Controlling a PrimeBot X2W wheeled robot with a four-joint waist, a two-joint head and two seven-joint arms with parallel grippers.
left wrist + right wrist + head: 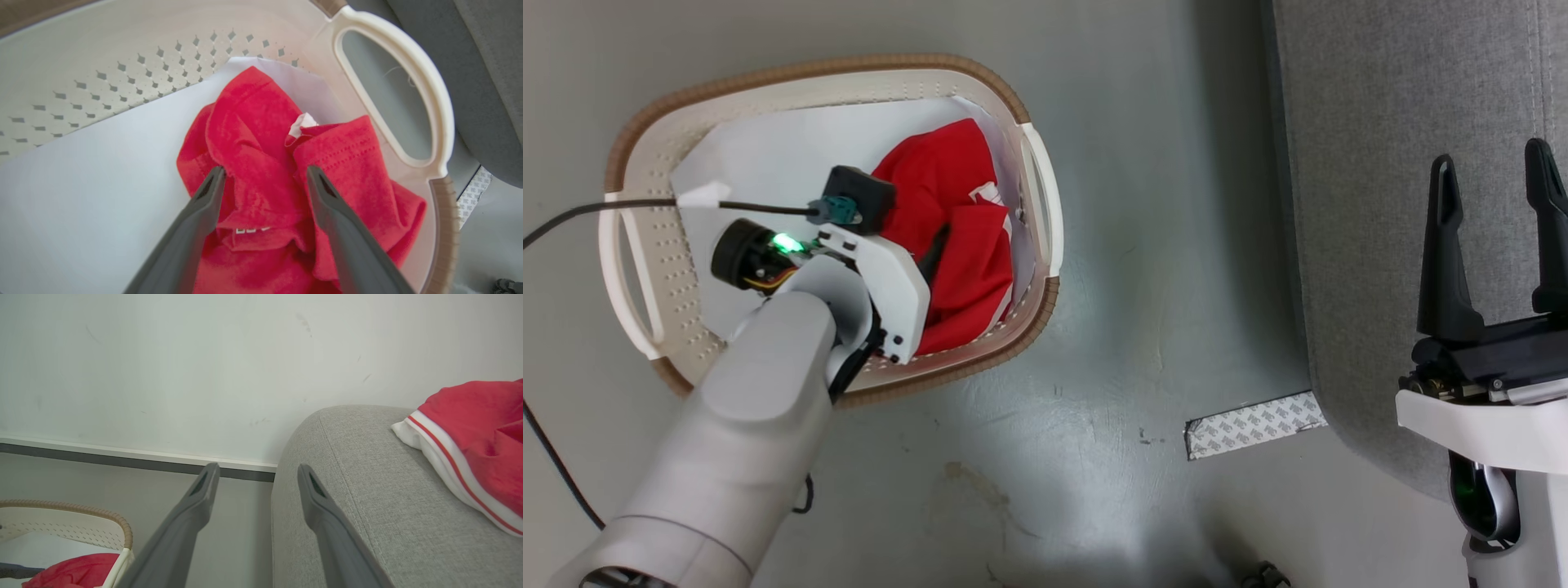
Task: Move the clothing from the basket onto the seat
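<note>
A crumpled red garment [956,237] lies in the right end of the cream basket [645,147], on a white sheet [768,155]. My left gripper [263,173] is down inside the basket, open, its two fingers astride a raised fold of the red garment [261,163]. My right gripper [1494,184] stands open and empty over the left edge of the grey seat [1380,163]. In the right wrist view another red garment with white striped hem [478,445] lies on the seat [367,490], to the right of my right gripper [257,471].
The basket stands on a grey floor [1160,245] left of the seat. A strip of patterned tape [1250,425] lies on the floor by the seat's corner. A black cable [572,216] runs across the basket's left end to my left wrist. A pale wall [204,367] rises behind.
</note>
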